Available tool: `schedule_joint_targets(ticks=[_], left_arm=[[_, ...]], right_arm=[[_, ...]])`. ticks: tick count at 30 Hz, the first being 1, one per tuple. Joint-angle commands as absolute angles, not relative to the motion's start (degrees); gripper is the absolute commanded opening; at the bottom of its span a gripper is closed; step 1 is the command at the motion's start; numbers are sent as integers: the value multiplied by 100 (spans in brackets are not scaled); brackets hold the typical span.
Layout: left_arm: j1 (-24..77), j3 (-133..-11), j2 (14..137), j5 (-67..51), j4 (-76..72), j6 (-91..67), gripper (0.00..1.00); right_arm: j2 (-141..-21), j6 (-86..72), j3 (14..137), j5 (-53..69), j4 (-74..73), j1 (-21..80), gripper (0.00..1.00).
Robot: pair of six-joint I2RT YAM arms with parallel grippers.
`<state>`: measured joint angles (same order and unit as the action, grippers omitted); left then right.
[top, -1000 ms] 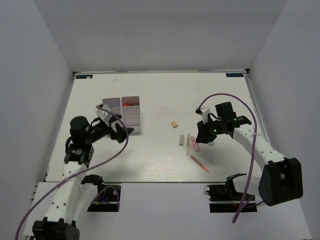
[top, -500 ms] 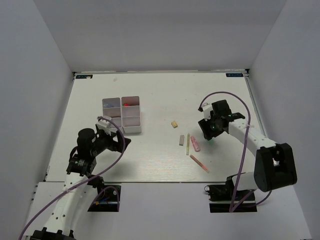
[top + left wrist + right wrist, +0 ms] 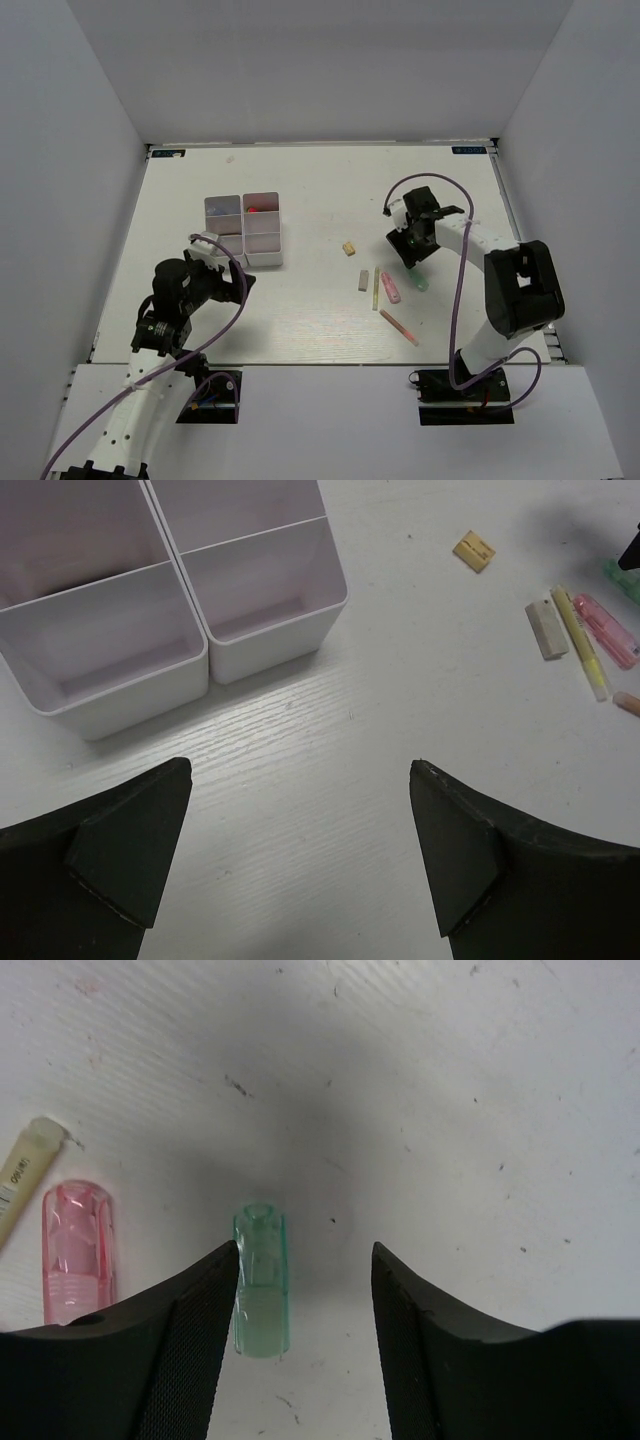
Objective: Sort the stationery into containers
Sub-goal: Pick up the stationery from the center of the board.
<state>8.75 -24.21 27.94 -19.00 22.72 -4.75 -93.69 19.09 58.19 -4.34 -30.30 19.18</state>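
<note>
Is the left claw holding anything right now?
No, the left gripper stands wide open, with only bare table showing between its two fingers.

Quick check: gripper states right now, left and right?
Left gripper: open, empty.
Right gripper: open, jaws straddling the green highlighter, not clamped on it.

Scattered stationery [image 3: 390, 288] right of white tray [image 3: 262, 259]

Left gripper [image 3: 228, 283]: drawn back from the compartment tray [image 3: 262, 215] toward the near edge
Right gripper [image 3: 410, 248]: shifted farther back; green highlighter [image 3: 420, 284] now uncovered on the counter [image 3: 300, 180]
</note>
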Motion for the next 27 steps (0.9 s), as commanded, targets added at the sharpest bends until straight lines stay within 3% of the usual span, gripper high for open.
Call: schedule_joint_targets(ticks=[1, 12, 20, 27], left_arm=[[896, -2575, 2742, -1793, 2338, -466, 100], [896, -2575, 2725, -1740, 2364, -457, 100], [888, -2575, 2698, -1688, 2364, -457, 100], [905, -2584, 2663, -1626, 2373, -466, 100]], right_arm=[[-9571, 1978, 6100, -160, -3234, 1942, 58], [-9870, 1995, 6082, 255, -3612, 1942, 56], [-10335, 2118, 6231, 246, -3946, 1942, 46], [-10327, 2101, 6231, 264, -3990, 1820, 0]])
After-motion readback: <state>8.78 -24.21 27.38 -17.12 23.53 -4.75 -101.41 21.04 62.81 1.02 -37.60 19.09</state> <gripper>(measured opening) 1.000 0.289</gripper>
